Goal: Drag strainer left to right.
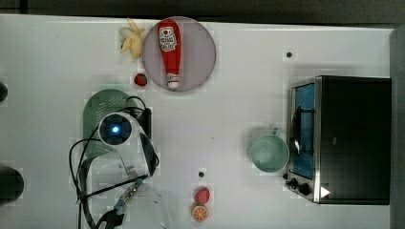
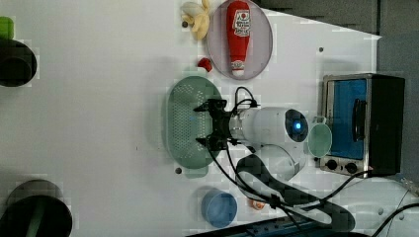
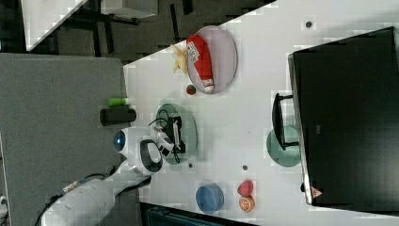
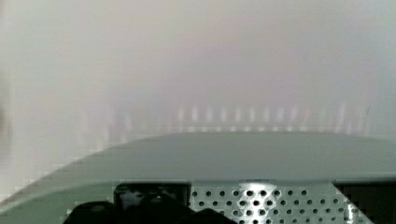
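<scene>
The strainer is a pale mint-green oval colander with many small holes. It rests on the white table at the top view's left, partly under my arm. In the left view my gripper is low over the strainer, above the side nearer my arm, and it is open wide with nothing between the fingers. The right view shows the gripper over the strainer as well. In the wrist view the strainer's rim and perforated wall lie close ahead, with a dark fingertip at either side.
A mint-green cup stands beside a toaster oven at the top view's right. A plate with a ketchup bottle, a banana and a strawberry lie behind the strainer. Toy fruit and a blue bowl sit near the front.
</scene>
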